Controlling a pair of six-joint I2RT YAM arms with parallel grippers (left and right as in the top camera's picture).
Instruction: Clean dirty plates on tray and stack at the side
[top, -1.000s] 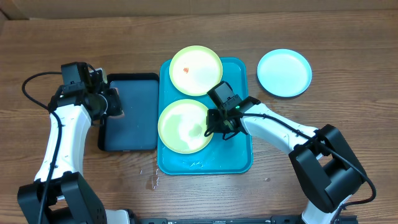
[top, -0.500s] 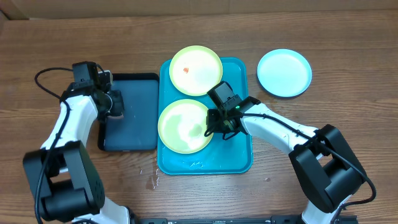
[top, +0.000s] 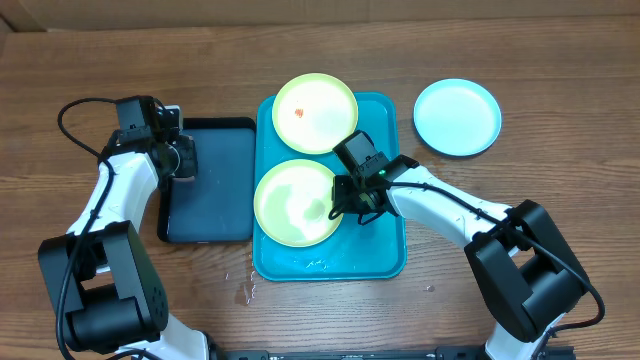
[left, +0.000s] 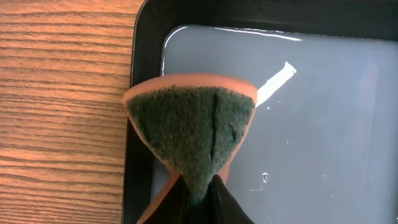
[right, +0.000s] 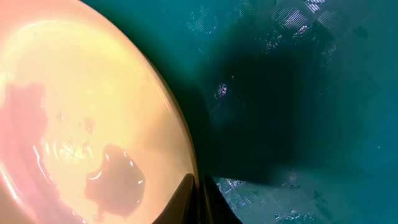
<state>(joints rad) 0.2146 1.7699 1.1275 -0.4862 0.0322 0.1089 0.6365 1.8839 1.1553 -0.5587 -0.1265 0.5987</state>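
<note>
Right hand (top: 343, 205) clamped on the rim of the front plate (top: 290, 205), left hand (top: 186, 160) pinching a folded sponge (left: 193, 130)!
That plate lies wet on the teal tray (top: 385, 250), right edge nipped in the hand; the back plate (top: 315, 112) overhangs the far rim, and the blue plate (top: 457, 117) rests on the desk (top: 560, 120), well apart. The sponge hangs over the left rim of the dark tray (left: 140, 50).

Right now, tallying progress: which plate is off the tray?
The light blue plate, on the table beside the teal tray; both yellow-green plates rest on it.
</note>
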